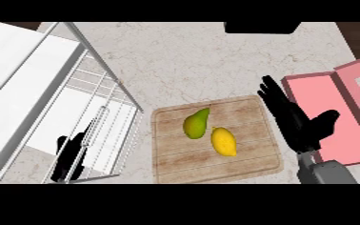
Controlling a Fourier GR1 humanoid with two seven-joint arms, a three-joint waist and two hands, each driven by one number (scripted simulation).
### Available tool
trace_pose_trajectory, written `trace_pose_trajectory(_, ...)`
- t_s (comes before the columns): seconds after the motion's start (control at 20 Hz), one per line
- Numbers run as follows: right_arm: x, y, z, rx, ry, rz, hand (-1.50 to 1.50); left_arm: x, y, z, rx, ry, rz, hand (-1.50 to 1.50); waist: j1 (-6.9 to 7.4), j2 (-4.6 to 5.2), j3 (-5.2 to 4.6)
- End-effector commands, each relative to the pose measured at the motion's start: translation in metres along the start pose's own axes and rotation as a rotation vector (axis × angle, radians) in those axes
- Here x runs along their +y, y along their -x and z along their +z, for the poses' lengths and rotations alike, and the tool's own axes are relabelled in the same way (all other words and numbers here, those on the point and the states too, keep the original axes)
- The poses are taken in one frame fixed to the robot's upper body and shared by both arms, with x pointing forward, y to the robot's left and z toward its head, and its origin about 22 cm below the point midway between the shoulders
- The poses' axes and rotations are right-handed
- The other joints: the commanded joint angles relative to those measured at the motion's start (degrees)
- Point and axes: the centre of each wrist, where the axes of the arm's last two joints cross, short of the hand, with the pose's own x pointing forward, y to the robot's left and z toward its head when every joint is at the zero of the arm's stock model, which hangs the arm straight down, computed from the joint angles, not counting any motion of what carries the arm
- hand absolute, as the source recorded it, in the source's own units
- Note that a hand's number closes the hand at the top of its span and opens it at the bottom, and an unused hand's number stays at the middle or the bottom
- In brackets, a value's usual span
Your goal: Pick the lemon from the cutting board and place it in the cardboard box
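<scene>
A yellow lemon (224,141) lies on the wooden cutting board (175,159), just right of its middle. A green pear-shaped fruit (197,123) lies beside it, up and to the left, almost touching. My right hand (294,123) hovers at the board's right edge, open with fingers straight and thumb spread, apart from the lemon. The pink box (330,119) stands right behind that hand, partly hidden by it. My left hand (70,158) shows low at the left behind the wire rack, dark and partly hidden.
A large wire dish rack (84,105) with white inner surfaces fills the left side of the marble counter (190,62). A black object (262,27) sits at the far edge, top middle-right.
</scene>
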Motion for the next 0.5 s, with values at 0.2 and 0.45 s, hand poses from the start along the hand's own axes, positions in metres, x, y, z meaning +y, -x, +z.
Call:
trace_pose_trajectory(0.2, -0.069, -0.054, -0.017, -0.208, 0.118, 0.062, 1.50, -0.002, -0.048, 0.010, -0.277, -0.162, 0.162, 0.00, -0.02, -1.73, 0.22)
trace_pose_trajectory(0.45, -0.089, -0.034, -0.009, -0.164, 0.195, 0.417, -1.50, -0.026, -0.063, 0.001, -0.284, -0.124, 0.205, 0.00, 0.76, -1.19, 0.18)
